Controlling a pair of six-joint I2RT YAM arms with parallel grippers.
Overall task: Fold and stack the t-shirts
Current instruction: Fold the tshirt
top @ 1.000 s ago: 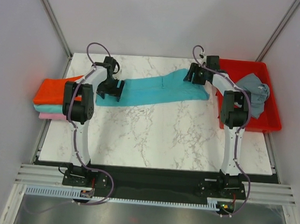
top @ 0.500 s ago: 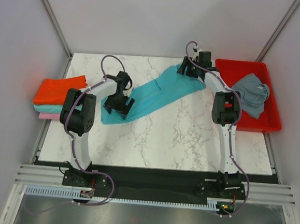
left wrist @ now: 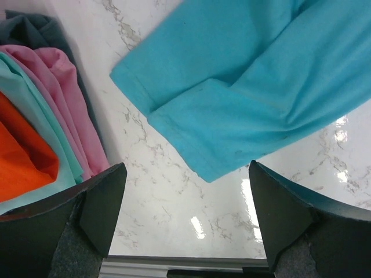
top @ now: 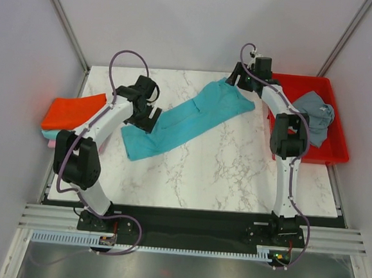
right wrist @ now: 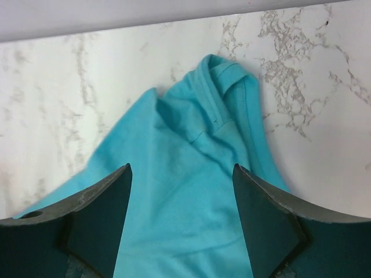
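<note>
1. turquoise shirt [top: 186,123]: lies flat on the table [top: 196,175] as a long band. it runs on a diagonal from the far right to the near left. its far end is bunched, with a hemmed edge folded over (right wrist view).

2. left gripper [left wrist: 185,191]: fingers wide apart, nothing between them. it hangs over the near-left end of the turquoise shirt. the hem of that end lies just ahead of the fingertips.

3. right gripper [right wrist: 181,179]: fingers spread apart, with no cloth pinched. it sits above the far end of the turquoise shirt. contact with the cloth cannot be told.

4. stack, at the left edge of the table: orange-red shirt [top: 72,111] on top, teal shirt [left wrist: 43,124] under it, pink shirt [left wrist: 65,92] below that. all three are folded. the stack is near the left gripper but apart from the turquoise shirt.

5. grey shirt [top: 313,113]: crumpled in the red tray [top: 339,154], which sits at the right edge of the table, next to the right arm.
</note>
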